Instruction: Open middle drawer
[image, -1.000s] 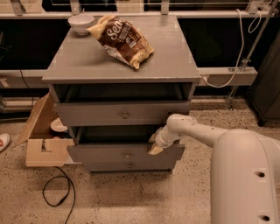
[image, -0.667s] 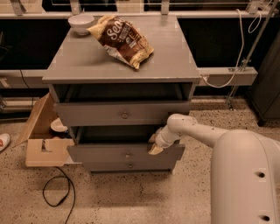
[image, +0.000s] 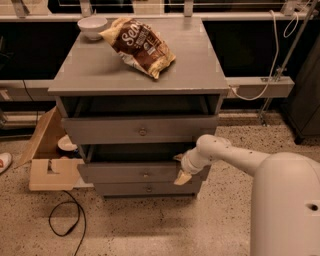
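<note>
Gripper (image: 181, 169) at right end of middle drawer (image: 125, 173), against its front, well off tiny centre knob (image: 146, 174). Whether it clamps anything: no, it is open. Drawer sits under taller top drawer (image: 110, 132), front slightly proud of lowest drawer (image: 120, 189). Risks: off-centre pull skews drawer, jams it; contact slips off edge, arm jerks back.

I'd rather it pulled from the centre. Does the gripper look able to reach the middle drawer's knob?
Probably yes: the gripper sits at the right end of the middle drawer, whose knob faces outward with nothing in front of it.
</note>
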